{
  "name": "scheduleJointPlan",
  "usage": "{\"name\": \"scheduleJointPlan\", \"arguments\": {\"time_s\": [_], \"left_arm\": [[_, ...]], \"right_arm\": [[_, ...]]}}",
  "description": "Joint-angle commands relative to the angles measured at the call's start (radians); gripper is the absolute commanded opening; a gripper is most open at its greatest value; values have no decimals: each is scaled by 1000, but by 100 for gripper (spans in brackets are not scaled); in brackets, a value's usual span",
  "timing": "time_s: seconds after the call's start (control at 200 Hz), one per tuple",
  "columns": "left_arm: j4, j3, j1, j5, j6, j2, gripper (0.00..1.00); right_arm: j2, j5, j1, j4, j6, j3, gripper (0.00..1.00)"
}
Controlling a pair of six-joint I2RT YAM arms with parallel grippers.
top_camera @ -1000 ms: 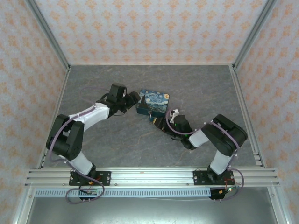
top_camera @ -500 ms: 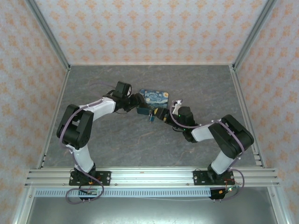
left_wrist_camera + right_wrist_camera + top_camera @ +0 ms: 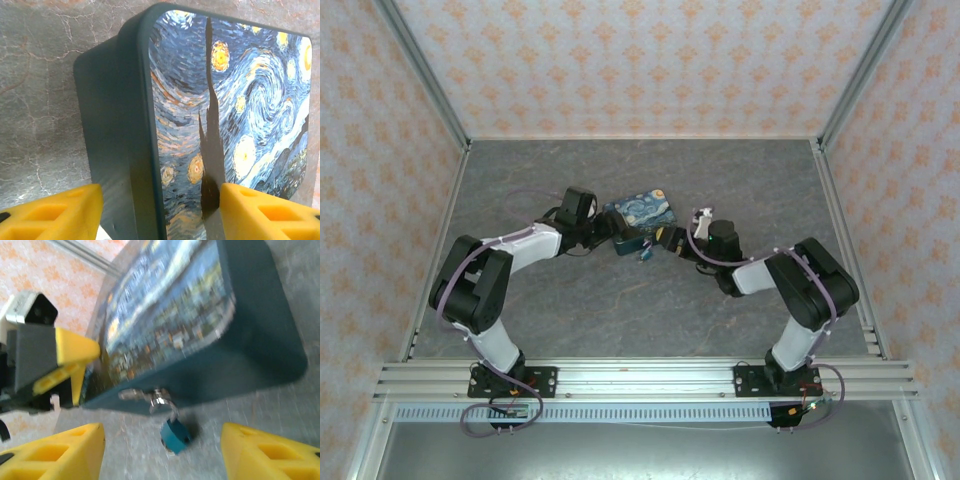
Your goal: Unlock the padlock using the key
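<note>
The tiny teal padlock (image 3: 175, 436) hangs by its thin shackle from the silver hasp (image 3: 150, 396) on the front wall of the Starry-Night tin (image 3: 200, 340). It rests against the floor, also visible from above as the padlock (image 3: 645, 252). My right gripper (image 3: 162, 455) is open, with its yellow fingers wide on either side of the padlock and short of it. My left gripper (image 3: 160, 215) is shut on the tin (image 3: 200, 125), one finger on the painted lid and the other on the dark underside. I cannot make out the key.
The tin (image 3: 640, 212) sits tilted mid-table between my left gripper (image 3: 613, 228) and my right gripper (image 3: 663, 240). The grey stone-patterned floor (image 3: 620, 310) lies open around them. Patterned walls with metal posts enclose the cell, and a rail runs along the near edge.
The left gripper closed in on the tin's left end, and the tin turned and shifted slightly left. The right arm stretched forward, lifting its gripper away from the padlock.
</note>
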Motion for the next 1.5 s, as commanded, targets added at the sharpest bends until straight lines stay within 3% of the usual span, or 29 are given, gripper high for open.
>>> {"name": "scheduleJointPlan", "arguments": {"time_s": [0.0,0.24,0.761,1.036,1.361,1.496], "left_arm": [[-105,-44,-23,-49,-15,28,62],[-104,-47,-28,-63,-25,17,62],[-88,-50,-33,-60,-40,22,62],[-92,-47,-32,-62,-40,23,62],[-93,-52,-33,-66,-40,20,62],[-94,-51,-33,-66,-40,18,62]], "right_arm": [[17,-63,14,133,-6,-26,61],[116,-56,71,135,-2,52,59],[246,-70,85,181,17,146,58],[253,-83,84,226,30,129,41],[209,-54,82,163,-9,90,34],[199,-41,82,138,-15,90,23]]}}
